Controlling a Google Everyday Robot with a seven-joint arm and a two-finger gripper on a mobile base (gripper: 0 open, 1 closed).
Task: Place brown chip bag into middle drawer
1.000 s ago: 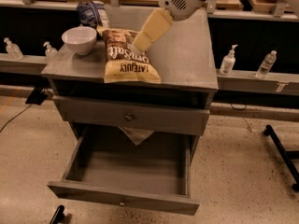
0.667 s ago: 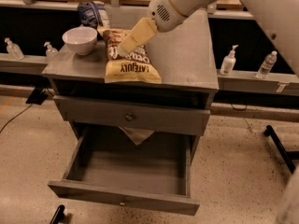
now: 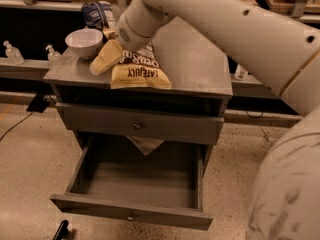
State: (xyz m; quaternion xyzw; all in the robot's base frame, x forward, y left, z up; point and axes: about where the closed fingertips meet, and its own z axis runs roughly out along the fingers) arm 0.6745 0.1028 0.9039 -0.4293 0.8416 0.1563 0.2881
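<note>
On the cabinet top (image 3: pixel 200 66) the chip bag (image 3: pixel 141 73) lies flat near the front edge, lettering up. Between the bag and a white bowl (image 3: pixel 84 42), the gripper (image 3: pixel 102 60) angles down over the bag's left edge; I cannot tell whether it is open or closed, but it is not gripping anything. Below, under a closed drawer front (image 3: pixel 150 126), the middle drawer (image 3: pixel 135 186) stands pulled out, well apart from the bag.

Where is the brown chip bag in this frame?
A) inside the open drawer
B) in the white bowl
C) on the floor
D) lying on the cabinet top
D: the brown chip bag lies on the cabinet top, right of the white bowl, with the gripper at its left edge. The middle drawer is open with no bag in it.
</note>
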